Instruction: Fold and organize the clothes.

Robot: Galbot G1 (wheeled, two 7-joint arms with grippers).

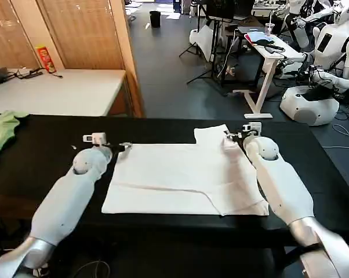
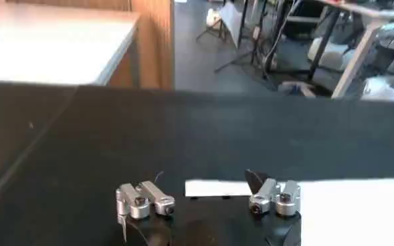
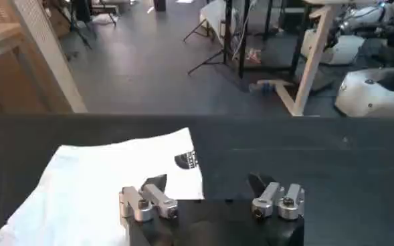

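Note:
The clothes, a white T-shirt [image 1: 180, 176], lie flat on the black table [image 1: 47, 156] with a fold line across the near part and one sleeve [image 1: 212, 134] sticking out at the far right. My left gripper [image 1: 117, 146] hovers at the shirt's far left corner, open; in its wrist view the gripper [image 2: 207, 182] straddles the white edge [image 2: 217, 188]. At the far right edge, by the sleeve, my right gripper [image 1: 239, 136] is open too. In the right wrist view the gripper [image 3: 207, 182] has one finger over the shirt [image 3: 96, 184], near a small black print [image 3: 185, 159].
A light green garment [image 1: 0, 132] lies at the table's far left. Behind it stands a pale side table [image 1: 58, 90] with a red-and-yellow can [image 1: 45, 58]. A white desk [image 1: 267, 52] and other robots [image 1: 319, 69] stand across the floor beyond.

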